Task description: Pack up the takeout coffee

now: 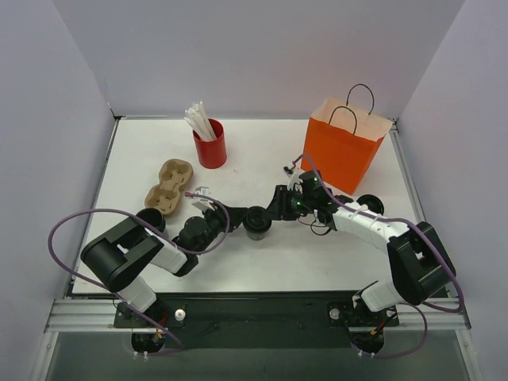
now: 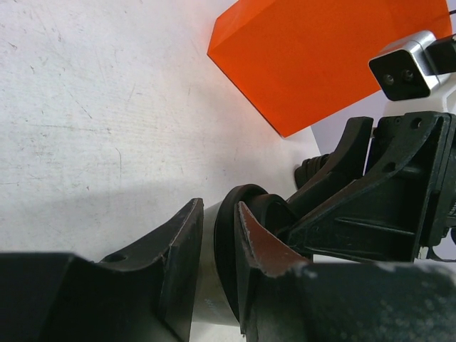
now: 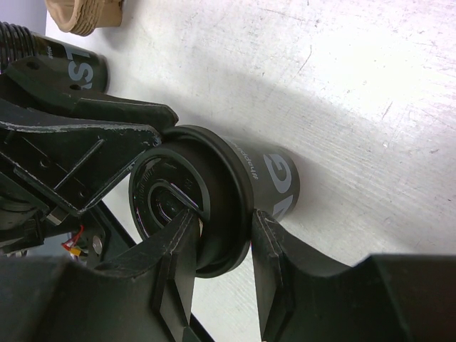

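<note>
One takeout coffee cup [image 1: 256, 225], dark with a round black lid, sits mid-table between both grippers. My right gripper [image 1: 274, 213] comes from the right and is shut on its lid rim, one finger on the lid top and one under the rim [image 3: 224, 217]. White lettering shows on the cup's wall [image 3: 274, 182]. From the left, my left gripper [image 1: 242, 218] straddles the same rim [image 2: 218, 214], one finger against the cup wall, the other on the lid [image 2: 226, 242]. A second coffee cup [image 1: 151, 219] stands by the left arm [image 3: 75, 68].
A cardboard cup carrier [image 1: 171, 184] lies at the left, its edge showing in the right wrist view [image 3: 85, 14]. An orange paper bag [image 1: 343, 147] stands open at the back right [image 2: 320, 57]. A red cup of white sticks [image 1: 210, 147] is behind. A dark round object [image 1: 370, 205] sits by the right arm.
</note>
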Available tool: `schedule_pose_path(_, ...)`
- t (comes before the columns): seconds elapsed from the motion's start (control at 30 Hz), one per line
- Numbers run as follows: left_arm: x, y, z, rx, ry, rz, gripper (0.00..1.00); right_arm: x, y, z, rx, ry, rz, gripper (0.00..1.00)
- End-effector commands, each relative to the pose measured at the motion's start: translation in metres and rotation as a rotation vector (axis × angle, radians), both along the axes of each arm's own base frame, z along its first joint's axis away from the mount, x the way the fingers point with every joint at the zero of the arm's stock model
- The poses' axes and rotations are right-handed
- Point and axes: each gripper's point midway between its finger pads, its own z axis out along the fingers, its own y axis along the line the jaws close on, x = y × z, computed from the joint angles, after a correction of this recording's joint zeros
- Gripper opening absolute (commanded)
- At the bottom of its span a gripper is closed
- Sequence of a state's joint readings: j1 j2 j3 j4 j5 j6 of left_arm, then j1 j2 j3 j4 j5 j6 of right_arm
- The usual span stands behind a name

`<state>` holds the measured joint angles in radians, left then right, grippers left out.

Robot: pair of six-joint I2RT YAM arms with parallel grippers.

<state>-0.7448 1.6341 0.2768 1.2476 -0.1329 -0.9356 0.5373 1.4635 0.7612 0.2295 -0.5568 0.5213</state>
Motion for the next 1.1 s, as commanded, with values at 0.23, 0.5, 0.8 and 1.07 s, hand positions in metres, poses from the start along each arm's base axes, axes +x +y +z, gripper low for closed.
schedule_pose_path(0.23, -0.106, 0.035, -0.160, 0.494, 0.472, -0.221, 0.31, -0.020, -0.035, -0.064, -0.227, 0.100, -0.039, 0.14)
schedule_pose_path(0.5, -0.109, 0.035, -0.175, 0.566, 0.490, -0.191, 0.35, -0.020, -0.037, -0.059, -0.233, 0.088, -0.045, 0.14)
schedule_pose_path(0.8, -0.087, -0.006, -0.100, 0.413, 0.352, -0.332, 0.46, -0.022, -0.037, -0.059, -0.233, 0.090, -0.017, 0.14)
schedule_pose_path(1.07, -0.045, -0.010, -0.019, 0.319, 0.213, -0.394, 0.51, -0.026, -0.037, -0.058, -0.239, 0.100, 0.010, 0.14)
